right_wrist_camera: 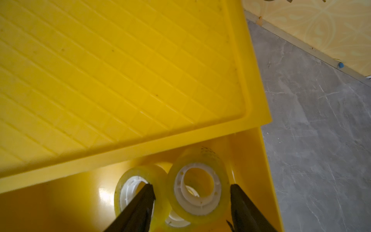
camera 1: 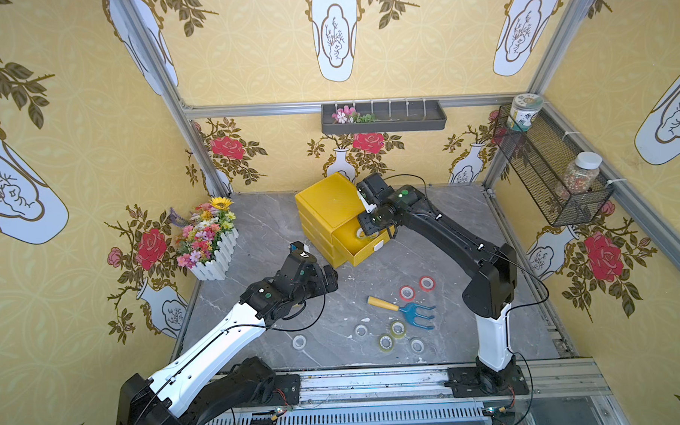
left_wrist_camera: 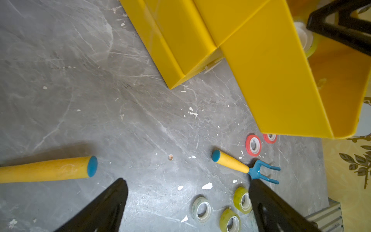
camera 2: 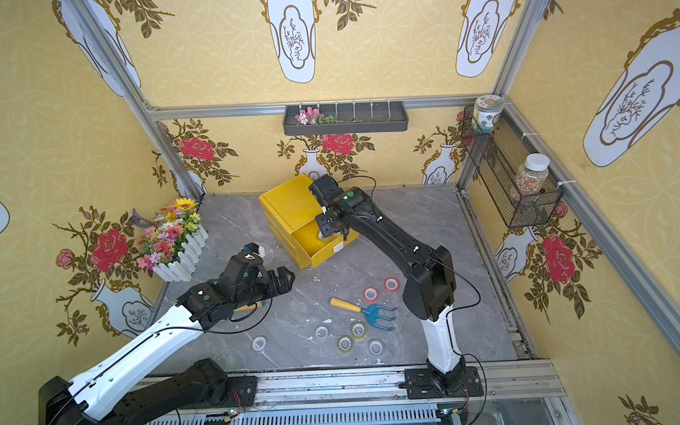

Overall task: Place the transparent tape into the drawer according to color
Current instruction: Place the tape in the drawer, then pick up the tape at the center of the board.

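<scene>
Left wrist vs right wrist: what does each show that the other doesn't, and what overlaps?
Left wrist only: rolls lying on the table, namely red tape rolls, yellowish-green rolls and a clear-grey roll, plus the blue rake and the open left gripper. Right wrist only: the cabinet's ribbed top and a tilted yellowish roll leaning on another between spread jaws. Both: the open drawer, the right gripper over it, the grey table.

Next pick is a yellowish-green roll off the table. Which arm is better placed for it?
Left, probably. The left gripper is open, empty and above the table, nearer the loose rolls. The right gripper is down in the open drawer with a yellowish-green roll between its jaws.
</scene>
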Controlling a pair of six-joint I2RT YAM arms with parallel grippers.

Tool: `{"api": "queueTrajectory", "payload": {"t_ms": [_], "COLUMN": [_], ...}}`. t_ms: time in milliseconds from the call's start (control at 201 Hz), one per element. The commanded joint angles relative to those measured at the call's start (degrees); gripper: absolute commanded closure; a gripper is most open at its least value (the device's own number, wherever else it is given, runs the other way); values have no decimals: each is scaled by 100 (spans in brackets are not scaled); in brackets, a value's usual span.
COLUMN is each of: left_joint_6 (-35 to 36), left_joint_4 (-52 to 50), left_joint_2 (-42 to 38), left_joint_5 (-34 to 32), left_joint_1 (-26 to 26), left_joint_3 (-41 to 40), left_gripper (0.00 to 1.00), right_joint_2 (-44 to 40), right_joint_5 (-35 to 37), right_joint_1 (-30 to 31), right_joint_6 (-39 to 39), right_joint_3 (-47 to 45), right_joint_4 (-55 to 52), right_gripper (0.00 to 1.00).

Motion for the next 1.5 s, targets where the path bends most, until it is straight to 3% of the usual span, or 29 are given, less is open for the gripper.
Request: {"api": "queueTrajectory", "payload": {"t_ms": [0,159,368,742,846,991,1359,1494], "left_joint_6": [82,65,69,568,748,1127,1790,2048], "left_joint_4": [235,362,467,797,845,880,656,338], "left_joint_2": [78,178,424,1269,1736,2376,4038,4465], "left_joint_5": [164,189,183,916,1058,1281,1313,1148], "left_joint_1": [-82,-298,-757,-1479,-1621,-1878,-2426,-2661], "left_joint_3": [-44,-108,-73,201,377,638,1860,2113], "left_gripper": [0,0,0,1,1,2,2,7], "right_joint_2": [3,-224,-1035,-3154,-3492,-3930,-4192,-4188], "right_joint_5": [75,89,200,1152,1038,349,237,212], "right_joint_1": [-4,5,131,-78,-535,-1310,-1559,-1561], "right_joint_6": [106,112,234,1563,1993,2265,2348,2347], "right_joint_3": [69,131,-406,-3516,-4225,-5092,-5414,-5415], "right_joint_4": [141,261,590,1325,1264,1462,1466,1485], "right_gripper": [25,10,3,1,2,2,2,2]}}
